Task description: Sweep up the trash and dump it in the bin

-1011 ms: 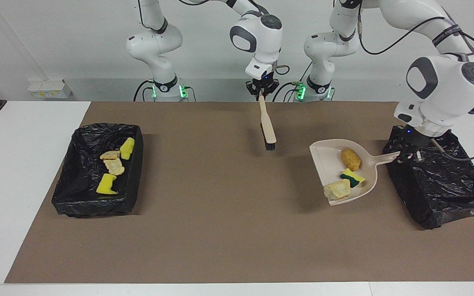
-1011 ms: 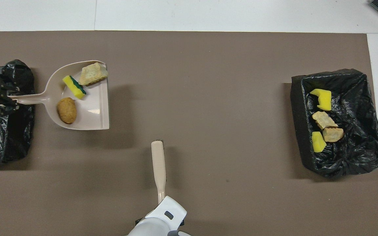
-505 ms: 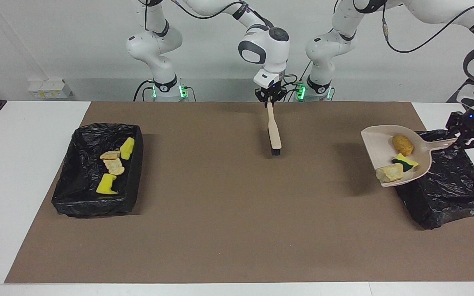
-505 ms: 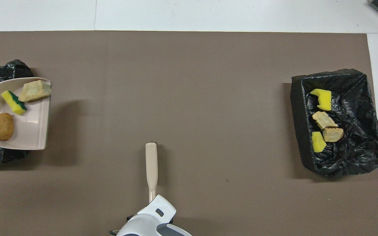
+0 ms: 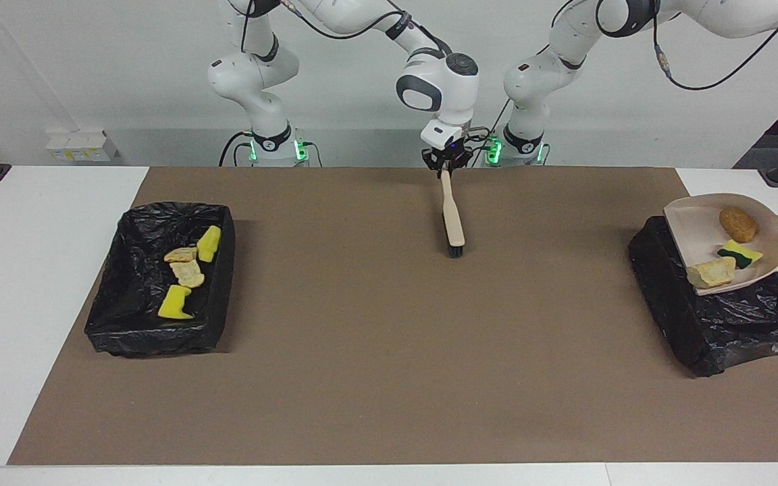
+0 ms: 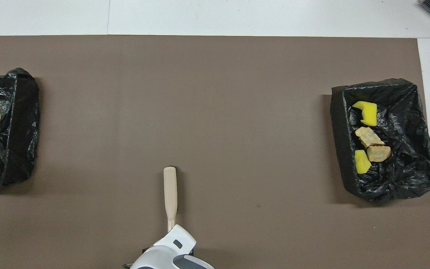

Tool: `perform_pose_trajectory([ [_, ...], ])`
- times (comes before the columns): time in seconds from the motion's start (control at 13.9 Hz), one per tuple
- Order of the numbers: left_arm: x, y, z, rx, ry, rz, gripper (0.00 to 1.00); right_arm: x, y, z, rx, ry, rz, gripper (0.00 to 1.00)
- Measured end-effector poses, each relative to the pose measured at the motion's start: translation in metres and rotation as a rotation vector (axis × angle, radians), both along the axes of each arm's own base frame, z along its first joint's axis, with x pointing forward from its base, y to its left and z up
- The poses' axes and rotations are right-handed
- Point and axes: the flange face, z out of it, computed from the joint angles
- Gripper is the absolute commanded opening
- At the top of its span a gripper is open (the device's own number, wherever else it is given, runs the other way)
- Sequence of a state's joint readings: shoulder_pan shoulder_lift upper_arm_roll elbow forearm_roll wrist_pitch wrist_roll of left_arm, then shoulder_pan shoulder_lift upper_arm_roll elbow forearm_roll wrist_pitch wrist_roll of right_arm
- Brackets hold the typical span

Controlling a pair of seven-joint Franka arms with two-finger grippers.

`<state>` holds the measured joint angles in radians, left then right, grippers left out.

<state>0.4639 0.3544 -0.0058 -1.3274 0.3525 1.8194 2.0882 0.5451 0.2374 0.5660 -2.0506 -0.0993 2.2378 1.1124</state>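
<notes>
While dustpan (image 5: pixel 696 226) overhangs bin (image 5: pixel 662 297) rim (left gripper unseen, closed), right gripper (image 5: pixel 448 165) pinches brush (image 5: pixel 454 219).

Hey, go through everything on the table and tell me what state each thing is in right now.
Dustpan: raised over the bin at the left arm's end, tilted, three scraps on it.
Bin under the dustpan: bag-lined, contents hidden.
Bin at the right arm's end: bag-lined, four scraps inside.
Brush: held by its handle, bristles down at the mat.
Right tool: shut on the brush.
Left tool: out of view.
</notes>
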Motion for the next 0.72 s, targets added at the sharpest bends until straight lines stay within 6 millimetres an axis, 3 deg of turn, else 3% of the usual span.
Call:
perform_pose_trajectory([
  [0.14, 0.008, -0.002, 0.002, 0.099, 0.013, -0.015, 0.0, 0.002, -0.001, 0.0, -0.001, -0.002, -0.003, 0.39],
  [0.22, 0.014, -0.008, 0.003, 0.165, 0.018, -0.007, 0.0, 0.004, -0.001, 0.001, 0.001, -0.004, -0.004, 0.4],
  [0.36, 0.028, -0.032, 0.005, 0.306, 0.009, 0.014, 0.0, 0.012, -0.002, 0.004, 0.014, -0.013, -0.017, 0.52],
  [0.43, 0.033, -0.044, 0.004, 0.371, -0.001, 0.035, 0.0, 0.022, -0.003, 0.008, 0.03, -0.026, -0.033, 0.72],
  [0.51, 0.036, -0.055, 0.003, 0.44, -0.011, 0.052, 0.0, 0.036, -0.005, 0.014, 0.045, -0.043, -0.054, 0.77],
  [0.65, 0.035, -0.077, 0.007, 0.588, -0.031, 0.059, 0.0, 0.068, -0.012, 0.035, 0.077, -0.088, -0.099, 1.0],
  [0.72, 0.032, -0.083, 0.014, 0.642, -0.042, 0.056, 0.0, 0.085, -0.019, 0.051, 0.094, -0.118, -0.126, 1.0],
])
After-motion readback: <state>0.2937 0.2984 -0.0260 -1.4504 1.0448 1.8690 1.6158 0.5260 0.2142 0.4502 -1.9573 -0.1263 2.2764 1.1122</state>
